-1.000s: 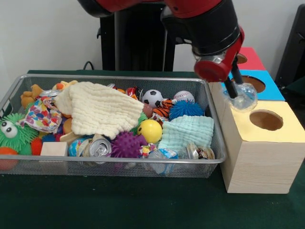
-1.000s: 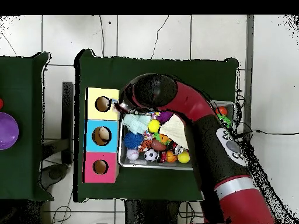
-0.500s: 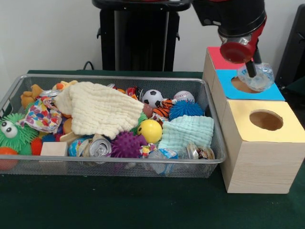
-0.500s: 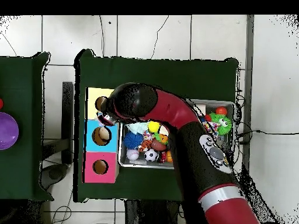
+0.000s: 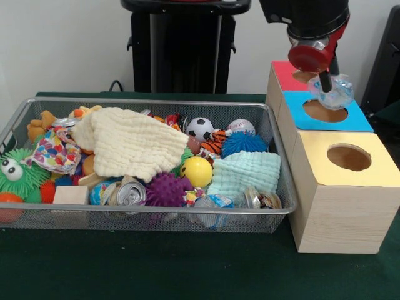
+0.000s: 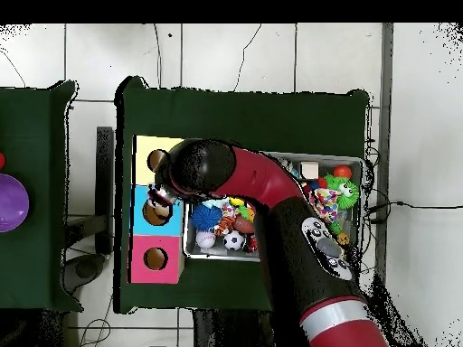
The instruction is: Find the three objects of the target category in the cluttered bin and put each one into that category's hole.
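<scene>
My gripper hangs at the upper right, shut on a crumpled clear plastic piece. It hovers above the near rim of the hole in the blue-topped box. In the overhead view the gripper sits over the blue box, beside its hole. The red-topped box lies behind it and the yellow-topped box in front. The wire bin to the left holds a drinks can, wrappers and many toys.
Inside the bin lie a cream cloth, a mint cloth, a yellow ball, a purple spiky ball, a football and a green googly-eyed toy. The arm crosses above the bin.
Carrying the clear plastic, the gripper has swung from beside the yellow box to the blue box's near edge, then drifted slightly towards the red box.
</scene>
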### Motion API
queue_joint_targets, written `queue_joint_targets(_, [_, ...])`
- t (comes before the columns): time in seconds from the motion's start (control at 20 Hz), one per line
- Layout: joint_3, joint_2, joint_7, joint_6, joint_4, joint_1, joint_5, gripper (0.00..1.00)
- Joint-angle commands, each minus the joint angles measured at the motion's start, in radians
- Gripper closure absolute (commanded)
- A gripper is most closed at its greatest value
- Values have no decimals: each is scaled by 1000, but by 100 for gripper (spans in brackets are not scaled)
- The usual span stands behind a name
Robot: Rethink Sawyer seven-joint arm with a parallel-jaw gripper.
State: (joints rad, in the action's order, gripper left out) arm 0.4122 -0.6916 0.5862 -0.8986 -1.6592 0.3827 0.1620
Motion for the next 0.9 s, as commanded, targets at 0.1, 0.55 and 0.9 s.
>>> queue_joint_targets(0.1, [-93,56,273,32,-85,-11,-42,100])
queue_joint_targets(0.55, [-117,95,263,106,-99,-27,-41,100])
queue_joint_targets(0.9, [-120,105,277,123,-106,-43,-17,100])
